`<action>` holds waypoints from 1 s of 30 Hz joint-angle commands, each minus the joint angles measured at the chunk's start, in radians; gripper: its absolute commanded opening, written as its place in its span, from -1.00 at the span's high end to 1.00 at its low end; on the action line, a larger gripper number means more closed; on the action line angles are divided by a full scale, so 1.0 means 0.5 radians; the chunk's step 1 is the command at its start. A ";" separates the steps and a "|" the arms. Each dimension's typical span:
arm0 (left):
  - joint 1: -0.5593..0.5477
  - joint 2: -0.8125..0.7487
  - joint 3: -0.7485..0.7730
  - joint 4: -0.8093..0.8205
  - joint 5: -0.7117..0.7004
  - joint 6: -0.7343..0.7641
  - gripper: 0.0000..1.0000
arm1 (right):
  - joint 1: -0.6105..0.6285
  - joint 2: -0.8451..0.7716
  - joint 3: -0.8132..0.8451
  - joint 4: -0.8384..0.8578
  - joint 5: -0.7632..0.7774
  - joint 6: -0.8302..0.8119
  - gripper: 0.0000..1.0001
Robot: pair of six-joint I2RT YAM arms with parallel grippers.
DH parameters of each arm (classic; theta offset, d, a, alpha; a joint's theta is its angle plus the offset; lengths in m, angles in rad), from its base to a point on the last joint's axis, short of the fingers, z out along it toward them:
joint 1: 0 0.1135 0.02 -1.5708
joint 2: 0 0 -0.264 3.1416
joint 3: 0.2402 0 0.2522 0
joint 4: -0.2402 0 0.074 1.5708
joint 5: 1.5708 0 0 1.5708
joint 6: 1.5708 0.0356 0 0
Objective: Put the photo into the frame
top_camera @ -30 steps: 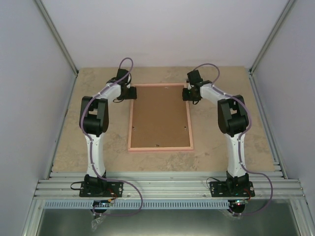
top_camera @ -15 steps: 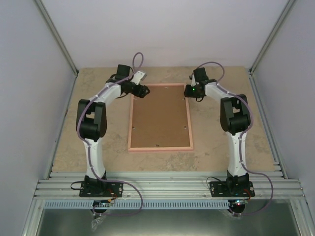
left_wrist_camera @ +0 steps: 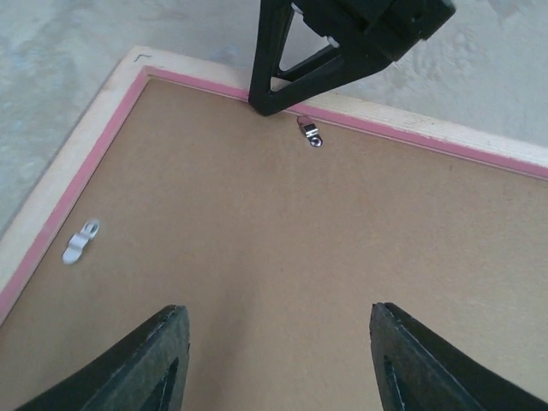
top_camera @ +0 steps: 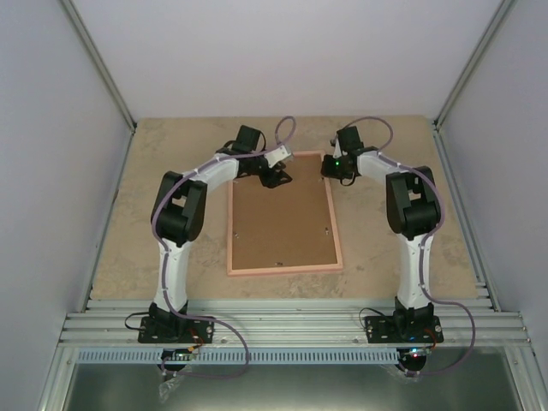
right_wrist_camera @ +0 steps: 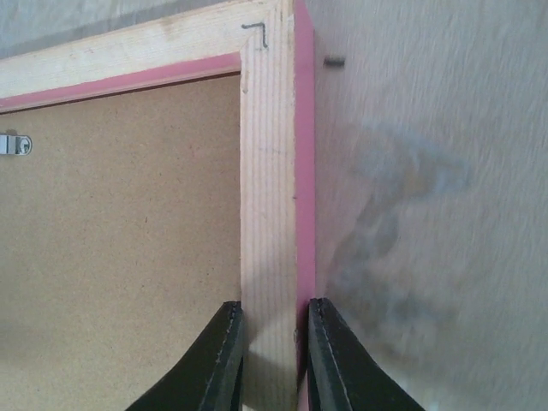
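The pink frame (top_camera: 284,271) lies face down on the table with the brown backing board (top_camera: 282,214) set in it. The photo is not in view. My right gripper (top_camera: 330,168) is at the frame's far right corner. In the right wrist view it (right_wrist_camera: 271,321) is shut across the frame's right rail (right_wrist_camera: 270,171), one finger on each side. My left gripper (top_camera: 278,177) hovers over the far end of the board, open and empty (left_wrist_camera: 276,312). The frame's left rail (left_wrist_camera: 77,163) shows in the left wrist view, and the right gripper's finger (left_wrist_camera: 282,68) touches the far rail.
Small retaining clips sit along the frame's inner edge: a metal one (left_wrist_camera: 312,134) at the far rail, a white one (left_wrist_camera: 80,242) at the left rail, another (right_wrist_camera: 13,145) in the right wrist view. Grey walls enclose the tan table (top_camera: 128,240).
My left arm has swung right, from outside the frame's far left corner to over the board. The frame has turned slightly, its near end moving right. My right gripper stays at the far right corner.
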 commanded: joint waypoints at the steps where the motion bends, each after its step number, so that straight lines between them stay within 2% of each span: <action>1: -0.034 0.046 -0.001 -0.006 0.109 0.265 -0.17 | 0.063 -0.162 -0.175 -0.071 -0.193 0.155 0.83; 2: -0.040 0.041 -0.010 -0.025 0.120 0.300 -0.16 | 0.064 -0.191 -0.196 -0.073 -0.190 0.173 0.70; 4: -0.061 0.030 -0.033 -0.050 0.123 0.350 -0.15 | 0.052 -0.216 -0.191 -0.079 -0.135 0.179 0.26; 5: -0.073 0.026 -0.048 -0.045 0.130 0.365 -0.15 | 0.034 -0.204 -0.157 -0.092 -0.109 0.177 0.15; 10: -0.143 0.012 -0.105 -0.026 0.151 0.413 -0.12 | -0.030 -0.026 0.097 -0.094 -0.105 0.076 0.10; 13: -0.163 0.008 -0.142 0.026 0.158 0.417 -0.10 | -0.029 0.079 0.205 -0.044 -0.275 -0.070 0.06; 18: -0.170 0.025 -0.140 0.034 0.173 0.457 -0.08 | -0.033 0.283 0.420 -0.115 -0.593 -0.603 -0.13; 22: -0.196 0.048 -0.116 0.039 0.180 0.454 -0.08 | -0.047 0.280 0.400 -0.019 -0.694 -1.070 -0.45; 27: -0.233 0.072 -0.111 0.005 0.171 0.490 -0.06 | -0.053 0.363 0.555 -0.070 -0.643 -1.490 -0.52; 30: -0.232 0.064 -0.126 0.005 0.169 0.491 -0.05 | -0.068 0.424 0.654 -0.134 -0.710 -1.570 -0.58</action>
